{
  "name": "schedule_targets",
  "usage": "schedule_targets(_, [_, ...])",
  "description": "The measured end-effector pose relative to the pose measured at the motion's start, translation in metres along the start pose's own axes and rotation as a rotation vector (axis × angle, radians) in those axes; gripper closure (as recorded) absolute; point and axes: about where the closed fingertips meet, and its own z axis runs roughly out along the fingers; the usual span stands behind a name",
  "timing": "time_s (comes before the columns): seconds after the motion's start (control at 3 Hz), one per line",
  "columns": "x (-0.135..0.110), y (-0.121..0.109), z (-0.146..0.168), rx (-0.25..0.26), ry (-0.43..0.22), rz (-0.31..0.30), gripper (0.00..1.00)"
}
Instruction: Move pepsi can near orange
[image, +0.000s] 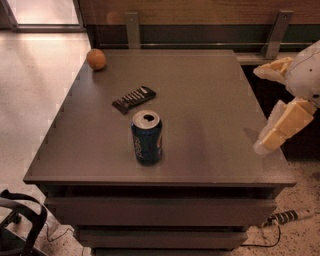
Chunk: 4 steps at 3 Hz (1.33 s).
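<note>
The pepsi can (147, 138), dark blue with a silver opened top, stands upright on the grey table (210, 105) near its front edge. The orange (96, 59) sits at the table's far left corner, well apart from the can. My gripper (259, 110) hangs at the right edge of the table, well to the right of the can. Its two cream fingers (280, 127) are spread apart with nothing between them.
A flat black ribbed bar (133, 99) lies between the can and the orange. A wooden wall with metal brackets (132, 29) runs behind the table. A black base part (20, 225) shows at the lower left, and a cable (287, 217) lies on the floor at the lower right.
</note>
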Motion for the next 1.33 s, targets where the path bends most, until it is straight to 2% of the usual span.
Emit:
schedule_targets(0.33, [-0.012, 0.005, 0.039, -0.076, -0.166, 0.000, 0.00])
schedule_targets(0.67, [-0.024, 0.013, 0.067, -0.126, -0.306, 0.006, 0.00])
schedule_targets(1.33, [-0.061, 0.031, 0.105, -0.206, -0.503, -0.009, 0.00])
